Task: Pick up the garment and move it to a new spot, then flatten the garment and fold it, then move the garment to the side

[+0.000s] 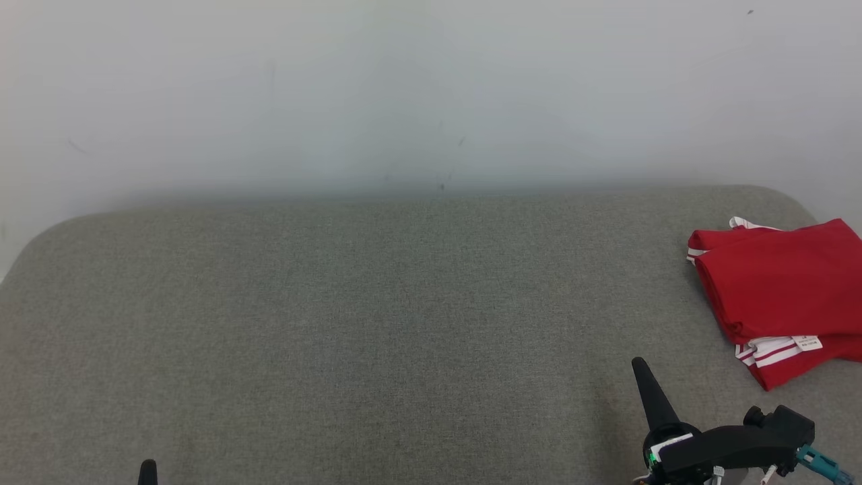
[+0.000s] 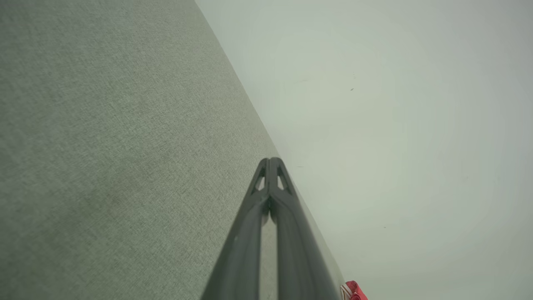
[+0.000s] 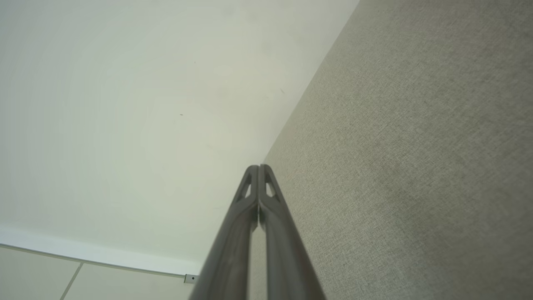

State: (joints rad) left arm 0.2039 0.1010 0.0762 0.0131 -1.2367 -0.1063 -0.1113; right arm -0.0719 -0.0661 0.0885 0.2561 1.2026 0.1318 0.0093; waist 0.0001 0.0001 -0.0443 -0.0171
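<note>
Garment (image 1: 781,289) folded on grey pad (image 1: 377,323), right side — left end effector (image 2: 270,160) and right end effector (image 3: 258,166) both closed, empty

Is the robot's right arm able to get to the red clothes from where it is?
Probably yes. The red garment lies folded close to the right gripper, up and to its right in the head view, with bare grey surface between them. The gripper is shut, so it would need to open first.
</note>
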